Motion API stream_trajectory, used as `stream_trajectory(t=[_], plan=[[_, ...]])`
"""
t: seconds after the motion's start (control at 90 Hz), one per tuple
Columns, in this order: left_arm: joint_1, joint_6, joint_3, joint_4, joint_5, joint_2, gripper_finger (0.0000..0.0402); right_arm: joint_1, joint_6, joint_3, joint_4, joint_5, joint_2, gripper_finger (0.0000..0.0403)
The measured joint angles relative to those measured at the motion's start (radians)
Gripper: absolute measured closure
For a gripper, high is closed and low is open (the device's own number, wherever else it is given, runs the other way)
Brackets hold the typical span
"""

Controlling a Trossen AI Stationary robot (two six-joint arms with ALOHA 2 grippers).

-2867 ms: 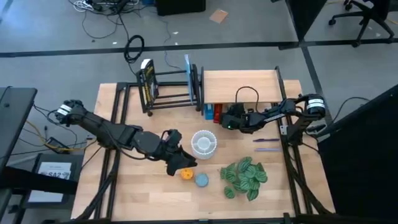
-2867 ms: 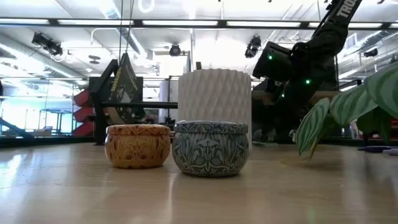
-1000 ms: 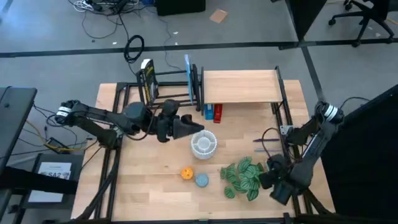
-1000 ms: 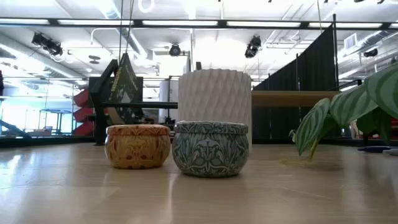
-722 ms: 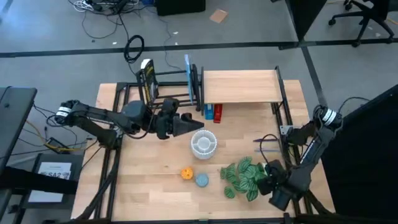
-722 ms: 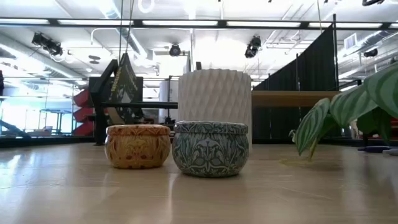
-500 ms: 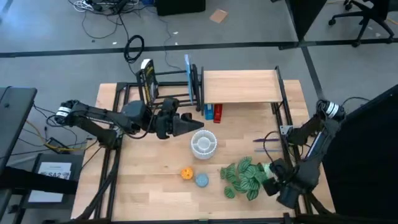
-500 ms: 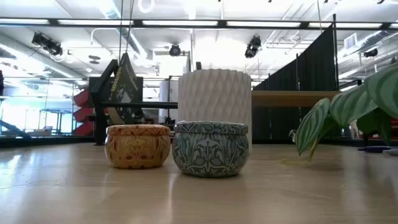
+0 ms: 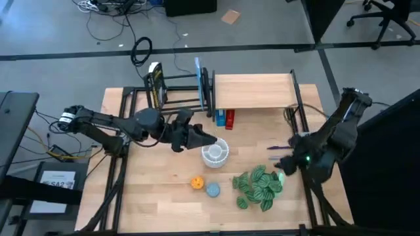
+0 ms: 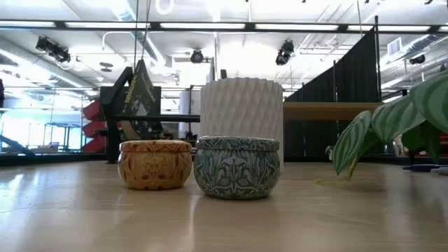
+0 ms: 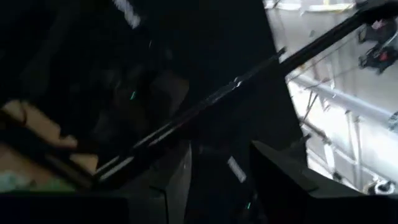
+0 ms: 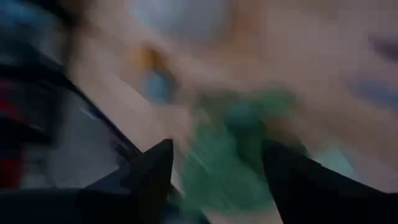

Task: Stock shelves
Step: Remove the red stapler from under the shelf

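Observation:
The black bar rack (image 9: pixel 180 99) stands at the far side with a dark book (image 9: pixel 155 86) leaning in its left end. Beside it is the wooden board shelf (image 9: pixel 254 90), with red and blue items (image 9: pixel 225 118) under its left end. A white ribbed vase (image 9: pixel 214 151) stands upright mid-table. My left gripper (image 9: pixel 209 139) hovers open at the vase's far-left rim, above the low view's field. My right gripper (image 9: pixel 281 167) is open just right of the green leafy plant (image 9: pixel 257 187), which shows in the lower middle of its wrist view (image 12: pixel 230 143).
An orange tin (image 9: pixel 196 183) and a blue patterned tin (image 9: pixel 212 190) sit side by side near the front, in front of the vase (image 10: pixel 241 108) in the low view. Purple pens (image 9: pixel 281 153) lie right of the vase. Black frame bars run along both table sides.
My right gripper has swung from the near right corner toward the far edge and now sits beside the plant's upper right leaves. My left gripper has shifted a little right and nearer, toward the white vase. Nothing on the table has moved.

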Motion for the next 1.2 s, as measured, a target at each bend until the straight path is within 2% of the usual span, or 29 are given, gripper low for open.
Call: stream_trajectory(t=[0.078, 0.156, 0.322, 0.567, 0.7, 0.878, 1.056, 1.2], plan=[[0.0, 0.0, 0.0, -0.035, 0.059, 0.0, 0.0261, -0.051, -0.111, 0.0, 0.069, 0.13, 0.01, 0.0195], [0.0, -0.005, 0.0, -0.081, 0.124, 0.0, 0.0261, -0.127, -0.212, 0.0, 0.089, 0.159, 0.036, 0.0196], [-0.005, -0.076, 0.0, -0.206, 0.261, 0.0, 0.0261, -0.324, -0.356, 0.0, 0.089, 0.059, 0.126, 0.0192], [-0.03, -0.144, 0.0, -0.364, 0.365, 0.0, 0.0261, -0.598, -0.426, 0.0, 0.101, -0.103, 0.324, 0.0151], [-0.046, -0.167, 0.0, -0.375, 0.388, 0.0, 0.0261, -0.704, -0.433, 0.0, 0.185, -0.113, 0.446, 0.0116], [-0.052, -0.204, 0.0, -0.374, 0.388, 0.0, 0.0261, -0.824, -0.51, 0.0, 0.426, -0.193, 0.611, 0.0085], [-0.052, -0.232, 0.0, -0.373, 0.388, 0.0, 0.0261, -0.914, -0.465, 0.0, 0.493, -0.268, 0.727, 0.0086], [-0.052, -0.254, 0.0, -0.37, 0.393, 0.0, 0.0261, -0.951, -0.482, -0.001, 0.495, -0.28, 0.752, 0.0095]])
